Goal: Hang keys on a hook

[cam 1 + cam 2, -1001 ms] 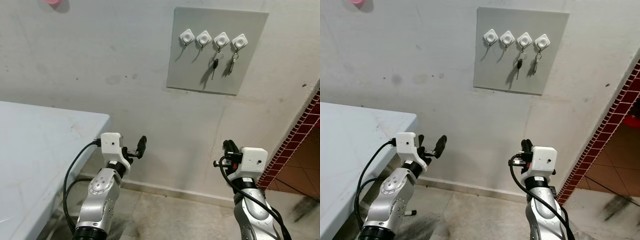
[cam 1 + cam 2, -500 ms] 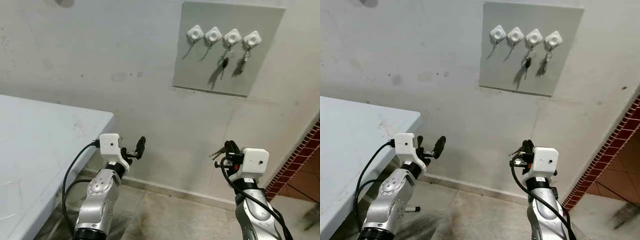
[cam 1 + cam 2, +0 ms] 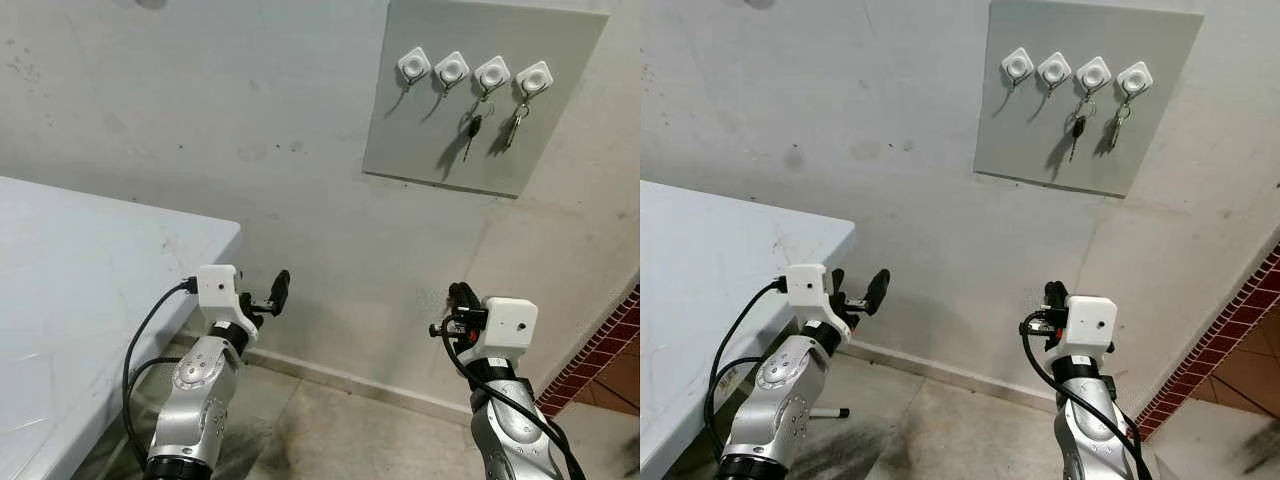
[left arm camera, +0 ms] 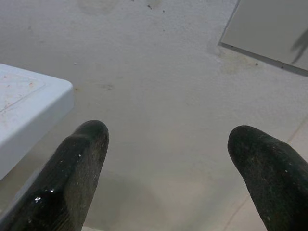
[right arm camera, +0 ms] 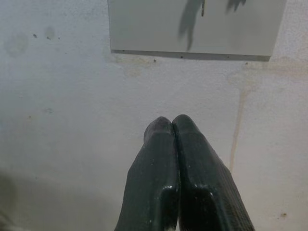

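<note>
Right gripper is low in front of the robot, and its two long black fingers are pressed flat together with a key between them. Left gripper is at a similar height on the other side, with its rounded, matte rubber-like fingers spread wide and nothing in the gap. Only the right one carries a key, as far as I can see.

Beside the left arm is the pale blue-white table with a smooth top and rounded edge. Under both arms the floor of dull beige tiles meets the rough, stained off-white plaster wall. At the right edge runs a strip of small dark red mosaic tiles.

Higher on the wall, well above both grippers, is the flat grey rectangular board with four white square plastic hooks in a row. The dark-headed key hangs from the third hook and the small silver metal keys from the fourth; the first two hooks are free.

I judge that the key in the right gripper is still to be hung.
</note>
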`<state>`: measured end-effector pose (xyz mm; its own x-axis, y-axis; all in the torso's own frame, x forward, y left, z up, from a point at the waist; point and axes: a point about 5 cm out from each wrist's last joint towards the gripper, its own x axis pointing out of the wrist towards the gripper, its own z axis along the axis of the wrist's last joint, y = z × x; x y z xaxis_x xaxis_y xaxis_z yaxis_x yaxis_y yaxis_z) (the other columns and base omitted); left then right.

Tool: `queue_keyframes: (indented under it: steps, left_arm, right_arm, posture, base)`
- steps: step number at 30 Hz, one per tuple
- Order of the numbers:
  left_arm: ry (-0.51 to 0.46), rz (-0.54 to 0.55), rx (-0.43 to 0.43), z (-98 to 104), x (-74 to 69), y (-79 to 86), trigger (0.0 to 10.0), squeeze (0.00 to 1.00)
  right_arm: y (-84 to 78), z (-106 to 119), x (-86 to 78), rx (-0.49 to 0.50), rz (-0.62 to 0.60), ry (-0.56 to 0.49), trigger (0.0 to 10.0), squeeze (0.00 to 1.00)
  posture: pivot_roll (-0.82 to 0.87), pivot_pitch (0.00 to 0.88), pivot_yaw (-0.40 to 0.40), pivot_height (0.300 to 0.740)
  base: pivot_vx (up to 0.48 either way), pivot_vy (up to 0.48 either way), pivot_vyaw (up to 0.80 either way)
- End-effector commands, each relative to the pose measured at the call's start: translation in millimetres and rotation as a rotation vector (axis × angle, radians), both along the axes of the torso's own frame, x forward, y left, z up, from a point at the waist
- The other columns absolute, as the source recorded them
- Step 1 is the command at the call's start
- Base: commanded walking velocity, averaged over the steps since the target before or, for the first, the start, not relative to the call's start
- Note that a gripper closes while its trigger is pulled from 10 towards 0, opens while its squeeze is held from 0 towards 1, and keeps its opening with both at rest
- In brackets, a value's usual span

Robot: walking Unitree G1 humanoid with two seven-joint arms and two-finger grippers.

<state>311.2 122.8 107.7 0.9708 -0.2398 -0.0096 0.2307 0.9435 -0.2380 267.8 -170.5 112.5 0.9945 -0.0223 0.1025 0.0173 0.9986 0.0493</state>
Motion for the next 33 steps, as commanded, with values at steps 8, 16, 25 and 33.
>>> queue_keyframes:
  steps: [8,16,25,33]
  left_arm:
    - [-0.02,-0.004,0.011,5.7,1.1,0.4,10.0,0.0]
    - [-0.02,-0.003,0.016,6.4,1.5,1.6,10.0,0.0]
    - [-0.021,0.001,0.02,7.0,1.8,3.3,10.0,0.0]
    - [-0.023,0.002,0.017,8.0,2.7,3.5,10.0,0.0]
  right_arm:
    - [3.0,6.2,-0.5,0.003,0.007,-0.028,10.0,0.0]
    - [3.9,5.6,-0.5,0.007,0.004,-0.027,10.0,0.0]
    - [5.6,4.6,0.6,0.012,0.005,-0.024,10.0,0.0]
    - [6.3,4.8,1.4,0.014,0.005,-0.025,10.0,0.0]
  posture:
    - [-0.01,0.001,-0.031,0.74]
    - [-0.01,0.007,-0.028,0.74]
    - [0.0,0.008,-0.028,0.74]
    - [0.0,0.008,-0.027,0.74]
  base:
    - [0.303,0.0,0.0]
    - [0.328,0.0,0.0]
    - [0.33,0.0,0.0]
    - [0.332,0.0,0.0]
